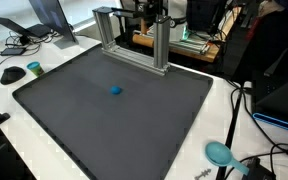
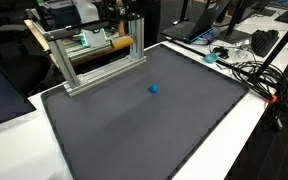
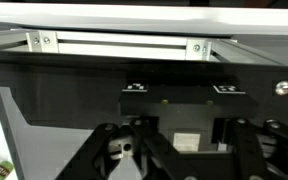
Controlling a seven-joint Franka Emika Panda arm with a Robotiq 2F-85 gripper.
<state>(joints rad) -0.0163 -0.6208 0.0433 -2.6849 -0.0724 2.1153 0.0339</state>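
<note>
**Gripper (image 3: pixel 174 150) hard by the aluminium frame (image 1: pixel 162 50), blue ball (image 1: pixel 116 90) loose on the mat**

The wrist view shows only the gripper's dark linkages just in front of the frame's crossbar, with the pincer partly spread. The frame stands on one edge of the dark mat (image 1: pixel 64 110). The ball lies out in front of the frame, well apart from it. As I judge it, this close to the frame a careless move could knock a finger against the crossbar and shove the frame. The jolt could also set the ball rolling. Count: one frame, one ball, one mat, one gripper.
</note>
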